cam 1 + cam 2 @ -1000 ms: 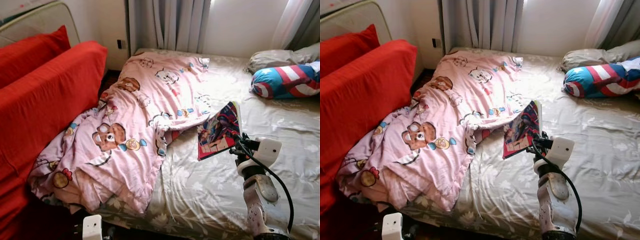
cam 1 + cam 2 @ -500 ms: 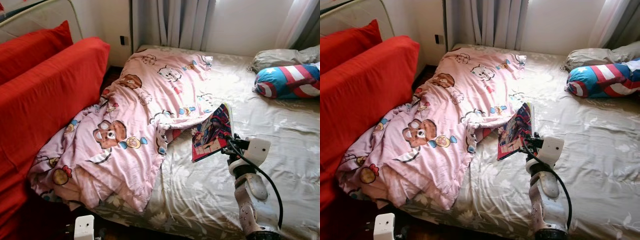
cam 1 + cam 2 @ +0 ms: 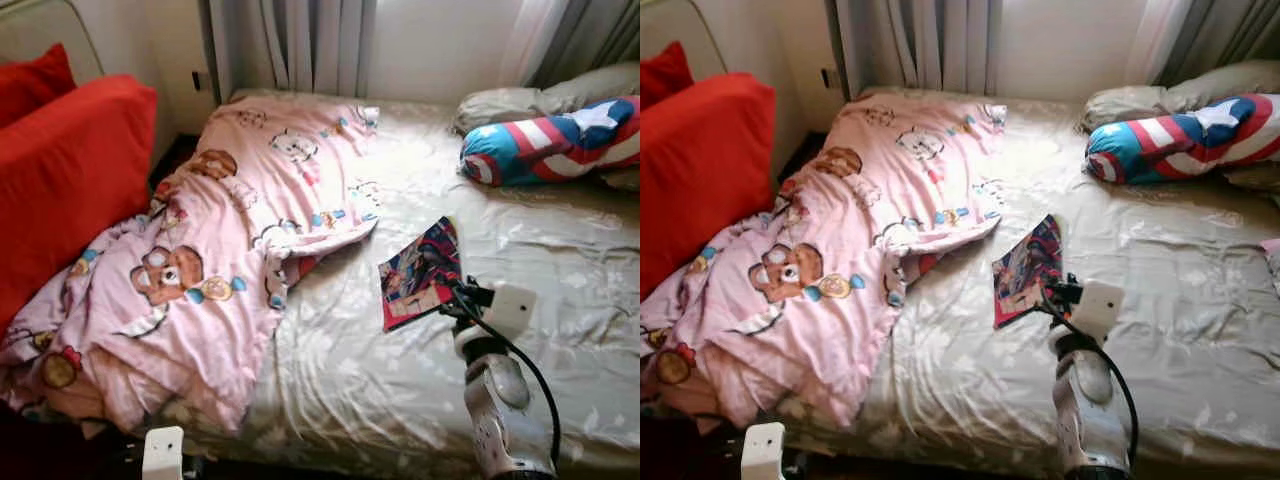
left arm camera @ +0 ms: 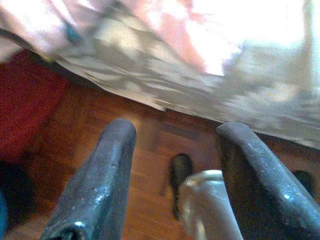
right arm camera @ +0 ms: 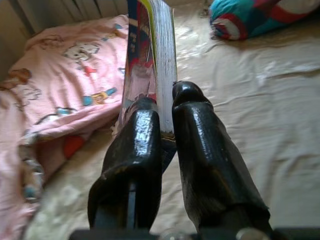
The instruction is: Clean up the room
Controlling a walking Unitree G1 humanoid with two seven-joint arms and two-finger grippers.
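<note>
Camera has swung rightward across the last second: red sofa (image 3: 60, 180) now crowds the left edge and more of the striped pillow (image 3: 550, 145) shows at upper right. Relative to the right gripper (image 5: 167, 107), the comic book (image 3: 420, 272) has not shifted; it is still pinched and carried.

Right gripper: both black fingers (image 5: 137, 150) closed on the book's lower edge, page block between them, cover facing the pink blanket (image 3: 200, 260). Book sits right of centre in the left eye view, held above the grey bedsheet (image 3: 350, 370), tilted, lower corner clear of the sheet.

Key relation: the book extends straight out from the fingertips, up and away from the wrist, long axis roughly in line with the fingers. Right arm has it; the left is far off.

Left gripper (image 4: 175, 155): low at the bottom left of the head views, fingers spread with nothing between, pointing at the wooden floor (image 4: 100, 150) beside the bed edge.

Judgement: the book is in transit; no drop spot is evident. A thin grip on one edge may let the pages fan or slip.
</note>
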